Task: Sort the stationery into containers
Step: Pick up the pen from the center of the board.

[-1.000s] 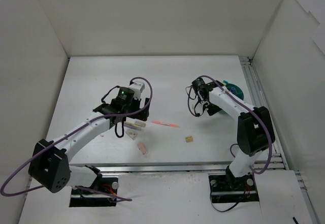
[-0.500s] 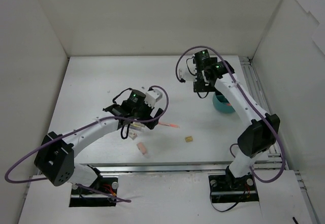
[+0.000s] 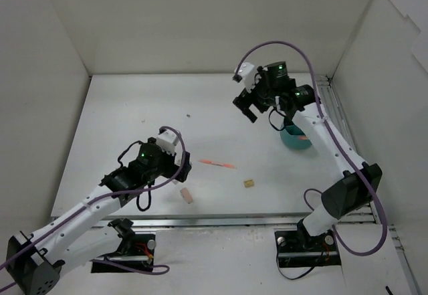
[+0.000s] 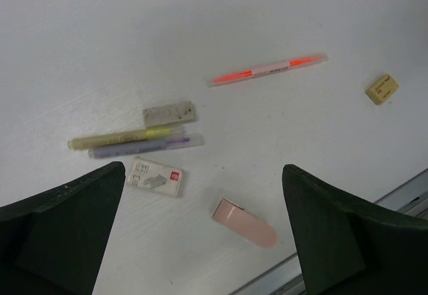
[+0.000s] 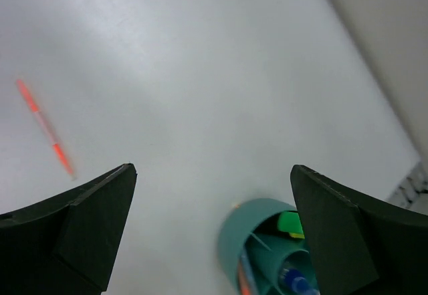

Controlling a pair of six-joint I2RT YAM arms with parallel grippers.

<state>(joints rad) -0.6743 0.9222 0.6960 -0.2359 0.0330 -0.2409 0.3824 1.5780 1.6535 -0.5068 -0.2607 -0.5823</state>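
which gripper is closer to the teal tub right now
Right. The right gripper hovers open just beyond and left of the teal tub; the left gripper is far across the table, over the pink eraser and pens.

Lab test cell: white panels (image 3: 200,27) enclose the table (image 3: 134,108).

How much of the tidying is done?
Some is done: the round teal plastic tub already holds a green-capped highlighter and a blue-capped pen. Nothing is in hand: the left gripper and right gripper hang open and empty. Loose on the table: pink-orange pen, tan cube, pink eraser, yellow pen, purple pen, grey block, white labelled eraser.
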